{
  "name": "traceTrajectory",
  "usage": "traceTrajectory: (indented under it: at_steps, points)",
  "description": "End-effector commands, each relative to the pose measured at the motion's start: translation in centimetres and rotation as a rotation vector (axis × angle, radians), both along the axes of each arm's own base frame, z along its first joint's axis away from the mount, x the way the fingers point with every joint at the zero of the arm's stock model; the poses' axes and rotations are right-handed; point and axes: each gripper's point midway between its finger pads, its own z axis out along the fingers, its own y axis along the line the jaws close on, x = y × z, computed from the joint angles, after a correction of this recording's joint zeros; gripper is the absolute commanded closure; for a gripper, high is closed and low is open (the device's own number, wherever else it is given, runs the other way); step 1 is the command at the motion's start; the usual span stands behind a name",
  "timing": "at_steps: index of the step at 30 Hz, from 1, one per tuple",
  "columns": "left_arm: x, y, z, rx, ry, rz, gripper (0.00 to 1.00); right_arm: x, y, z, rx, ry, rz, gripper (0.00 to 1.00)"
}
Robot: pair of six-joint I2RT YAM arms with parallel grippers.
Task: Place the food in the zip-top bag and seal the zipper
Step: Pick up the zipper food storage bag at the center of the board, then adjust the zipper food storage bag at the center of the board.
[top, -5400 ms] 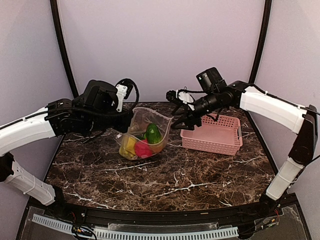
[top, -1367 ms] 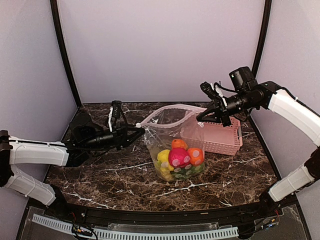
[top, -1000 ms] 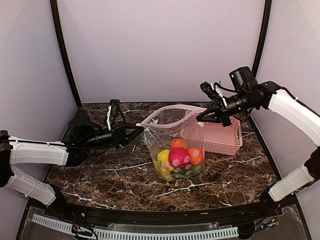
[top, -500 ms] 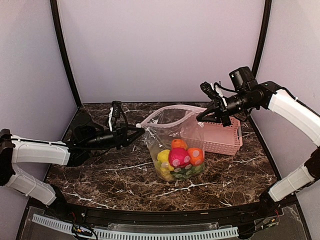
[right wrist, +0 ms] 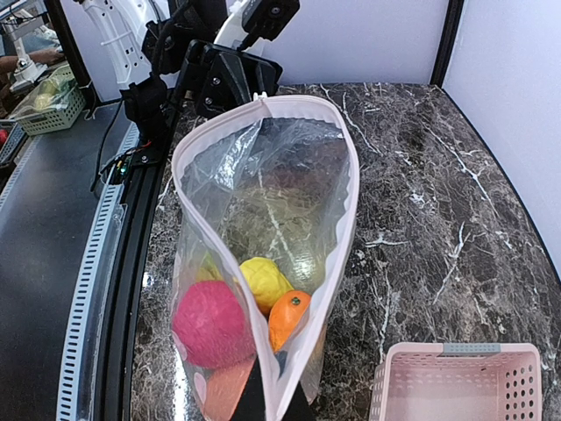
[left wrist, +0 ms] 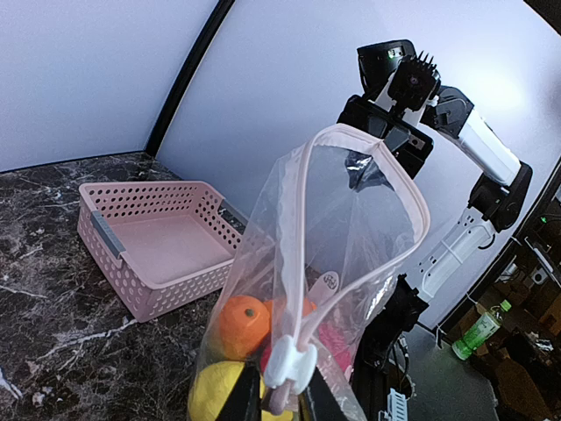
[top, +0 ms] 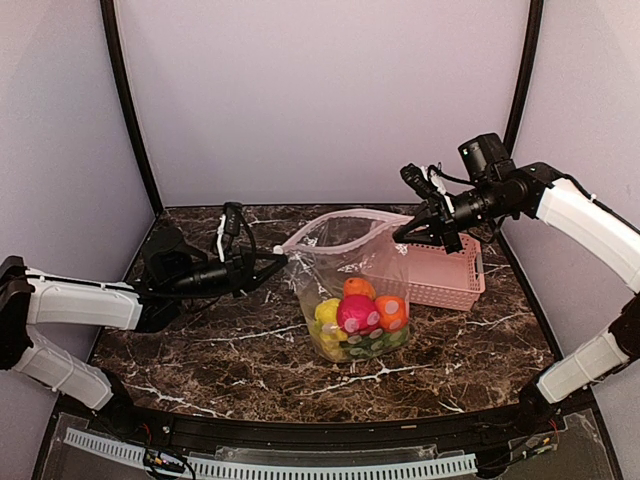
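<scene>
The left arm reaches low over the dark marble bench [top: 200, 340] toward the bag [top: 345, 262]. The left pincer [top: 283, 260] meets the bag's left top corner. In the left wrist view its two dark fingers are slightly open, closing on the zipper strip [top: 340, 214], with the white slider [left wrist: 289, 360] sitting on the strip just above the fingertips.

The bag stands upright near the middle of the bench, with its bottom resting on the marble. Its mouth is pulled into an open oval, so the two sides of the strip are apart. All the food seen lies in the bag's lower part:
- A yellow lemon [top: 327, 312] is at the bag's left side.
- A red fruit [top: 358, 314] is at the middle.
- An orange [top: 357, 288] sits just above the red fruit.
- An orange-red piece [top: 391, 312] is at the bag's right side.
- Green pieces [top: 366, 346] lie underneath the rest, against the bag's floor.

The right pincer [top: 402, 234] comes in high at the bag's right top corner. In the right wrist view its fingers are clamped on the strip at that end, which runs down between them.

A pink basket [top: 445, 272] sits just right of the bag and a little behind it. The bag's right side overlaps the basket's left end in the top view, and the pictures do not show whether they touch.
</scene>
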Motion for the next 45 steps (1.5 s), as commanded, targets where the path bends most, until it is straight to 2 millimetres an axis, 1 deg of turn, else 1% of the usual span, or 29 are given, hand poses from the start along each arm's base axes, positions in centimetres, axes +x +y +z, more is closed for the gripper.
traceTrajectory:
  at_steps: [1, 8, 9, 12, 13, 14, 15, 16, 17, 18, 19, 20, 22, 23, 24, 27, 30, 33, 36, 37, 39, 40, 41, 42, 44, 45]
  points:
    - [-0.4, 0.1, -0.2, -0.014, 0.002, -0.026, 0.87, 0.3, 0.1, 0.7, 0.015, -0.028, -0.001, 1.00]
    - [-0.7, -0.4, -0.4, -0.020, 0.015, -0.062, 0.88, 0.5, 0.1, 0.6, 0.012, -0.023, -0.008, 1.00]
    - [-0.7, -0.3, -0.4, -0.021, 0.013, -0.063, 0.89, 0.5, 0.1, 0.7, 0.012, -0.026, -0.009, 1.00]
    - [-0.8, -0.4, -0.2, -0.006, 0.010, -0.069, 0.97, 0.7, 0.1, 0.8, 0.010, -0.029, -0.015, 1.00]
    - [-1.0, -0.3, 0.2, 0.002, -0.012, -0.070, 0.98, 0.8, 0.1, 0.9, 0.010, -0.031, -0.018, 1.00]
    - [-0.9, -0.3, 0.1, 0.028, 0.000, -0.070, 0.99, 0.9, 0.0, 1.1, 0.011, -0.035, -0.023, 1.00]
    - [-1.1, -0.2, 0.7, 0.046, -0.038, -0.067, 0.99, 1.0, -0.1, 1.4, 0.010, -0.040, -0.029, 1.00]
    - [-1.0, -0.2, 0.3, 0.103, -0.041, -0.069, 0.99, 1.1, -0.2, 1.6, 0.009, -0.046, -0.033, 1.00]
    - [-1.2, 0.1, 1.2, 0.117, -0.067, -0.066, 0.99, 1.1, -0.3, 2.1, 0.010, -0.056, -0.035, 1.00]
    - [-1.2, 0.2, 1.0, 0.176, -0.040, -0.066, 0.99, 1.0, -0.4, 2.7, 0.010, -0.064, -0.034, 1.00]
    - [-1.1, 0.5, 3.0, 0.188, -0.110, -0.047, 0.99, 0.9, -0.5, 3.2, 0.011, -0.068, -0.030, 1.00]
    - [-1.3, 0.8, 2.2, 0.248, -0.091, -0.047, 0.99, 0.8, -0.5, 3.9, 0.014, -0.076, -0.024, 1.00]
    - [-1.6, 1.6, 3.9, 0.280, -0.128, -0.027, 0.99, 0.0, -0.6, 4.8, 0.022, -0.089, 0.005, 1.00]
    - [-1.6, 2.0, 4.1, 0.311, -0.122, -0.011, 0.99, -0.3, -0.7, 5.0, 0.021, -0.096, 0.014, 1.00]
    - [-1.7, 2.3, 4.7, 0.325, -0.153, -0.002, 0.99, -0.4, -0.8, 5.1, 0.016, -0.102, 0.014, 1.00]
    - [-2.0, 3.1, 5.1, 0.392, -0.152, 0.005, 0.99, -0.5, -1.1, 4.7, 0.001, -0.115, 0.011, 1.00]
    - [-2.1, 3.3, 5.6, 0.429, -0.168, -0.002, 0.99, -0.8, -1.1, 4.5, 0.006, -0.098, 0.024, 1.00]
    - [-2.1, 3.3, 4.9, 0.460, -0.155, -0.013, 0.99, -1.3, -0.7, 4.2, 0.038, -0.053, 0.049, 1.00]
    - [-1.5, 3.0, 4.6, 0.447, -0.160, 0.000, 0.99, -1.3, -0.3, 3.6, 0.060, -0.014, 0.064, 1.00]
    - [-1.3, 2.9, 4.5, 0.438, -0.153, 0.010, 0.98, -1.3, -0.1, 3.3, 0.062, 0.002, 0.070, 1.00]
    - [-0.8, 2.9, 4.6, 0.402, -0.164, 0.042, 0.84, -1.1, 0.0, 2.9, 0.060, 0.026, 0.073, 1.00]
    - [-0.5, 2.8, 4.4, 0.380, -0.178, 0.058, 0.70, -1.0, 0.1, 2.7, 0.058, 0.029, 0.074, 1.00]
    - [-0.5, 2.8, 4.7, 0.349, -0.173, 0.067, 0.65, -0.9, 0.1, 2.5, 0.054, 0.034, 0.072, 1.00]
    - [-0.5, 2.7, 4.4, 0.318, -0.188, 0.073, 0.56, -0.8, 0.2, 2.3, 0.051, 0.037, 0.071, 1.00]
    - [-0.7, 2.6, 4.1, 0.266, -0.181, 0.071, 0.49, -0.7, 0.2, 1.9, 0.045, 0.041, 0.069, 1.00]
    - [-0.9, 2.6, 3.0, 0.260, -0.152, 0.063, 0.46, -0.7, 0.2, 1.7, 0.042, 0.044, 0.069, 1.00]
